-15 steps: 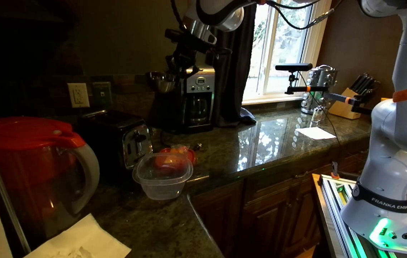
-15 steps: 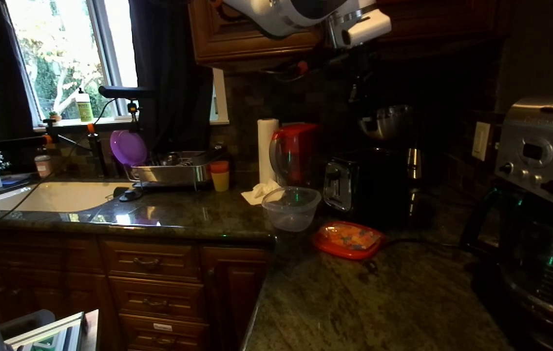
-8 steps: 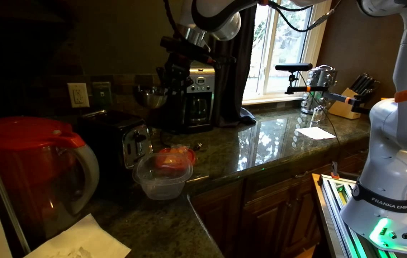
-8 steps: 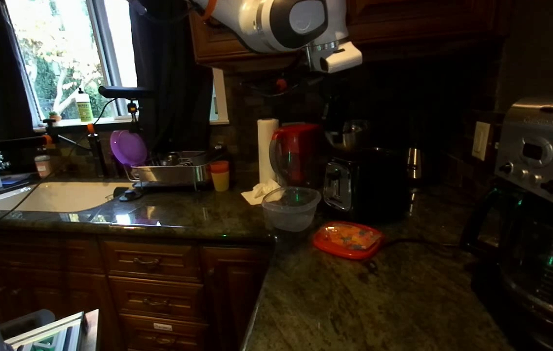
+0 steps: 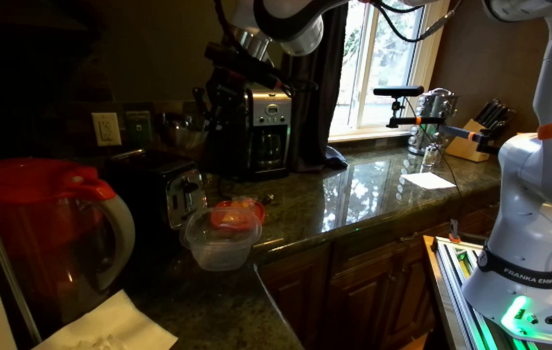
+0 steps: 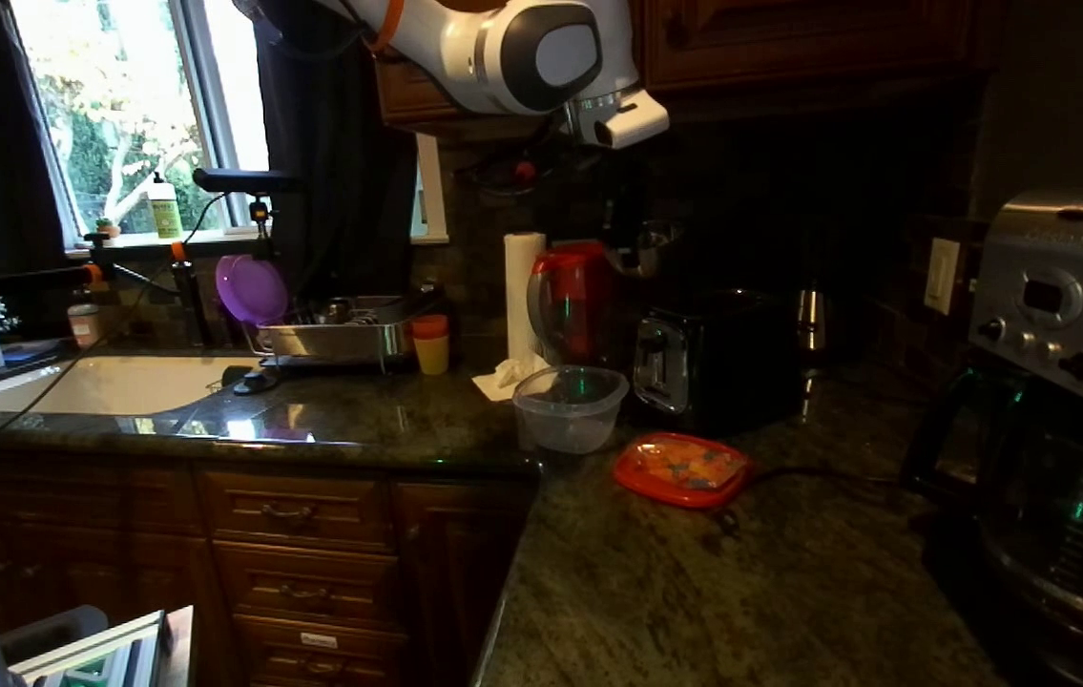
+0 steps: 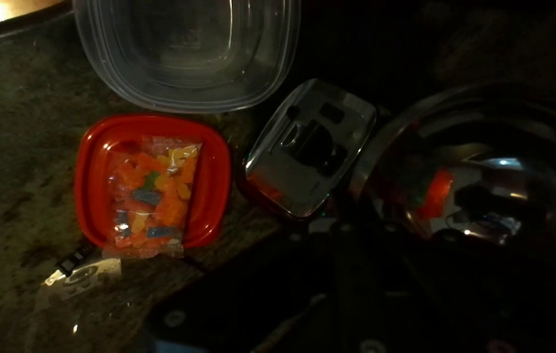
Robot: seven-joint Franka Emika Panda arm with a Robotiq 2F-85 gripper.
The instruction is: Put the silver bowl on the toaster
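Observation:
The silver bowl [image 5: 186,132] is shiny round metal, held in the air; it also shows in an exterior view [image 6: 658,250] and at the right of the wrist view [image 7: 498,196]. My gripper [image 7: 351,208] is shut on the bowl's near rim, which runs between the fingers. The dark gripper is hard to make out in the exterior views. The black toaster [image 6: 722,363] has a chrome front [image 5: 186,197]. The bowl hangs above the toaster's level, with a gap under it. In the wrist view the toaster's chrome front [image 7: 314,152] lies just left of the bowl; its top is dark or hidden.
A clear plastic tub [image 5: 222,243] and a red lid with a candy bag [image 6: 682,469] sit before the toaster. A red pitcher [image 5: 47,233] stands beside it. A coffee maker [image 5: 271,131] and a wall outlet [image 5: 106,130] are near. Cabinets [image 6: 808,48] hang above.
My gripper has carried the bowl leftward in both exterior views, closer to over the toaster. The bowl first sank, then stayed at about the same height. The toaster and counter items have not moved.

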